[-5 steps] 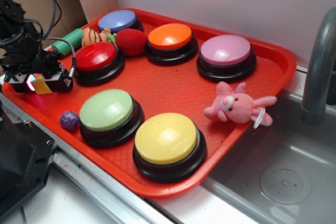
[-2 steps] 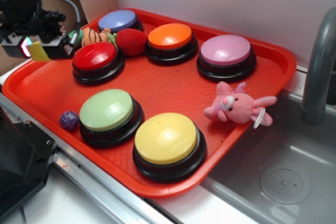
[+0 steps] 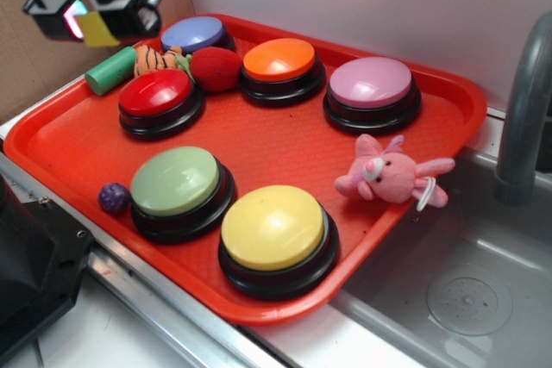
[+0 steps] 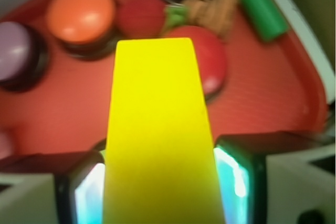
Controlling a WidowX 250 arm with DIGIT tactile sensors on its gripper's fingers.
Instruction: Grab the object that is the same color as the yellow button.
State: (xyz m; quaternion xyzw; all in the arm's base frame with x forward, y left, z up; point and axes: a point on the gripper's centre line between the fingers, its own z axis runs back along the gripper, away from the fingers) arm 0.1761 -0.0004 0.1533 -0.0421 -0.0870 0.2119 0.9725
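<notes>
The yellow wedge-shaped object (image 3: 99, 30) hangs in the air at the top left of the exterior view, clamped in my gripper (image 3: 93, 19), well above the tray's far left corner. In the wrist view the object (image 4: 160, 135) fills the middle, and a finger (image 4: 239, 179) presses on each side of it. The yellow button (image 3: 272, 228), a large pale-yellow dome on a black base, sits at the near edge of the red tray (image 3: 78, 140), far from the gripper.
On the tray stand green (image 3: 177, 182), red (image 3: 156, 93), blue (image 3: 193, 34), orange (image 3: 279, 59) and pink (image 3: 371, 83) buttons, a green cylinder (image 3: 109, 71), a purple ball (image 3: 113, 198), a strawberry toy (image 3: 216, 68) and a pink plush rabbit (image 3: 388, 174). A sink and faucet (image 3: 522, 109) lie right.
The gripper has risen from the tray's left edge up and slightly right, carrying the yellow object with it. The green cylinder is now uncovered.
</notes>
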